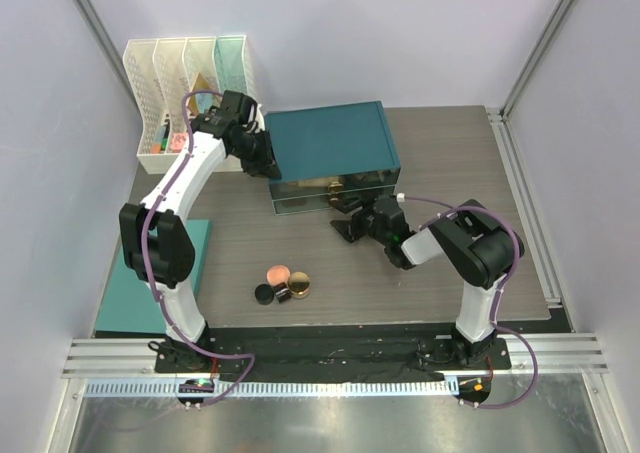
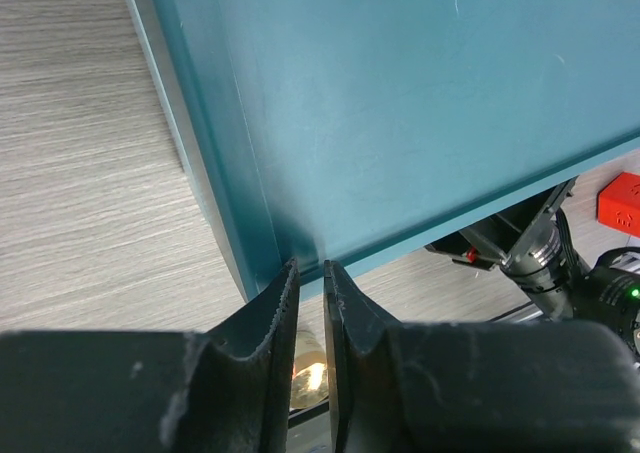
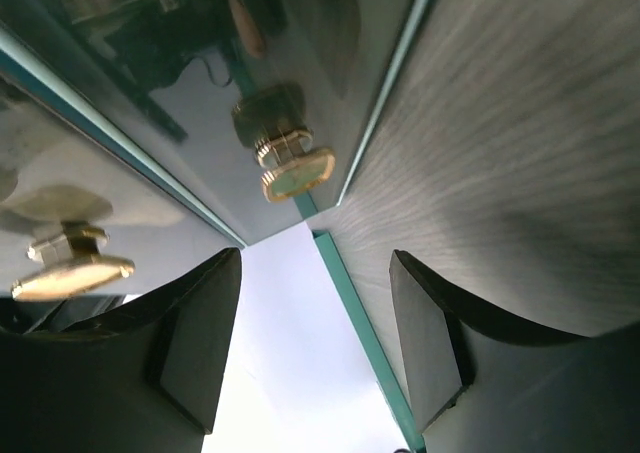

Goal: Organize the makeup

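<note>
The left gripper is closed to a sliver, tips at the corner edge of the teal box with glass-fronted drawers; whether it nips that edge I cannot tell; the right gripper gapes wide before a drawer's gold knob; the round pink blush compact, gold-rimmed compact and small black jar sit clustered on the grey wood-grain table, near its front edge.

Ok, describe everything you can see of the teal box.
The teal box stands far back on the table: a flat matte teal top over glossy, reflective fronts with gold knobs. The left gripper, fingers nearly closed, is at its front left corner; whether it pinches the edge is unclear. The open right gripper faces the fronts.
</note>
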`<state>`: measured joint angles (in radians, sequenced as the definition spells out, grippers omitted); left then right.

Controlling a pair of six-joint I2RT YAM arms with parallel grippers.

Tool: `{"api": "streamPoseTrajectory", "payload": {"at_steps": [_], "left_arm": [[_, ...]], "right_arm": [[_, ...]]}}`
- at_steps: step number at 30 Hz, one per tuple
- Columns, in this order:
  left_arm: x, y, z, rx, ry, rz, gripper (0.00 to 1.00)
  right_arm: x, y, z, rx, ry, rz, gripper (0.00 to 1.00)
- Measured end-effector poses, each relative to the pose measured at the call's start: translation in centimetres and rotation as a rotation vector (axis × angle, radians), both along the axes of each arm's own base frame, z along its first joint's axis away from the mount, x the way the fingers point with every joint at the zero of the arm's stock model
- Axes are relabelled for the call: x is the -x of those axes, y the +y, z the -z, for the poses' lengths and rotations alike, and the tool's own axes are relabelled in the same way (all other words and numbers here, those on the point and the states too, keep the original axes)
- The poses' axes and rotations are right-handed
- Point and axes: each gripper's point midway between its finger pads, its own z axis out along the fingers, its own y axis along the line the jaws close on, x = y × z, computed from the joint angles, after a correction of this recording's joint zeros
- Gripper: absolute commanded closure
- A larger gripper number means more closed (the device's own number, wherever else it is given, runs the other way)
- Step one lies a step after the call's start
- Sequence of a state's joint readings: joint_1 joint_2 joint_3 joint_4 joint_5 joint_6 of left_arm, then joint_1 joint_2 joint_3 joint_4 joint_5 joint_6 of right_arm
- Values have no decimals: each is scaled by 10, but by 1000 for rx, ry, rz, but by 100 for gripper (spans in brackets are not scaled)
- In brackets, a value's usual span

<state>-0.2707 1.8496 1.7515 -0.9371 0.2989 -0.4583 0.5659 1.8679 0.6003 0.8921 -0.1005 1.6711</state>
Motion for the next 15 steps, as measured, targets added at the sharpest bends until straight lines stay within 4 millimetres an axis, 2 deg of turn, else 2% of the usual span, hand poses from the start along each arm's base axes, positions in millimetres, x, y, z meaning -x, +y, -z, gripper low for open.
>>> {"api": "streamPoseTrajectory", "payload": {"at_steps": [5, 15], "left_arm": [[0, 0, 0, 0, -2, 7, 81], [0, 0, 0, -2, -8, 23, 81]], "right_arm": [[-10, 3, -1, 29, 12, 9, 34], [-14, -4, 16, 94, 80, 52, 36]]}}
